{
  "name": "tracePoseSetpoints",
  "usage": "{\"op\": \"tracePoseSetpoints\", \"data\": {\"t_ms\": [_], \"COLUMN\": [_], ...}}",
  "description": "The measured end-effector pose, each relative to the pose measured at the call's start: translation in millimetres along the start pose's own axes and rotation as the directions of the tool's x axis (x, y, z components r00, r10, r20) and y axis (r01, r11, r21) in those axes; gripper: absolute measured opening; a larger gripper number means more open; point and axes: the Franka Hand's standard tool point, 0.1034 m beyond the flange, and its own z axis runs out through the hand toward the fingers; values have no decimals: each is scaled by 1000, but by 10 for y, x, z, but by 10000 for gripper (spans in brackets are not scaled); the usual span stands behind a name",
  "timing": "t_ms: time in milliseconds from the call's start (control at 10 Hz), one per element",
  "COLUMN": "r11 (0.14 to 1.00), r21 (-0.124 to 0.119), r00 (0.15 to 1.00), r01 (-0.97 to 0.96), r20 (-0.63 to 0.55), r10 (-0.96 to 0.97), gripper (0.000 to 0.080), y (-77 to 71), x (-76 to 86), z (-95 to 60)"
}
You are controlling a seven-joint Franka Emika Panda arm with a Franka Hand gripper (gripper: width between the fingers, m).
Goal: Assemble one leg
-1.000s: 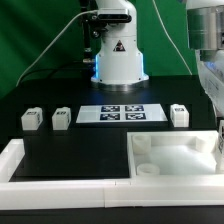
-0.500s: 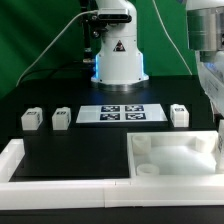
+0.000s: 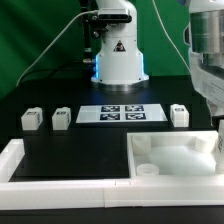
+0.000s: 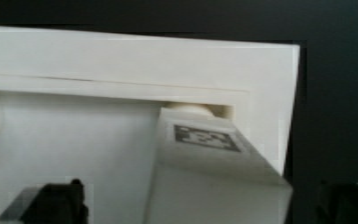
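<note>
In the wrist view a leg (image 4: 208, 150), a white post with a square tag, stands at a corner of the large white panel (image 4: 87, 70), its end over a round socket. My gripper (image 4: 201, 192) is open. Its dark fingertips (image 4: 55, 200) stand wide apart on either side of the leg, with gaps to it. In the exterior view the gripper (image 3: 216, 118) is at the right edge, over the panel's (image 3: 170, 156) near right corner, and the leg (image 3: 217, 141) barely shows there. Three more legs lie on the black table, two of them (image 3: 31, 119) (image 3: 62, 117) on the left and one (image 3: 179, 114) on the right.
The marker board (image 3: 120, 113) lies at the middle of the table in front of the robot base (image 3: 118, 55). A white L-shaped rail (image 3: 40, 188) runs along the front and left edges.
The arm has shifted slightly over the panel's corner. The legs on the table and the panel have not moved.
</note>
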Motion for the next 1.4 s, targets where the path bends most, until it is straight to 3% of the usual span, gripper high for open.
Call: {"op": "tracePoseSetpoints", "data": {"t_ms": [300, 400, 700, 800, 1000, 1100, 1200, 1400], "r11": [955, 895, 620, 581, 619, 709, 774, 884], "r21": [-5, -21, -110, -107, -107, -110, -110, -101], "r00": [955, 896, 623, 585, 623, 712, 776, 885], "r01": [298, 445, 777, 807, 778, 697, 624, 457], "r20": [4, 5, -5, 0, -4, -15, -25, -43], "r10": [-298, -445, -782, -811, -782, -702, -630, -463], "gripper": [648, 648, 648, 648, 381, 381, 295, 295], "y": [3, 12, -72, -70, -66, -51, -47, -45], "x": [-13, -11, -25, -25, -15, 8, 15, 18], "z": [3, 5, 21, 23, 25, 29, 29, 32]}}
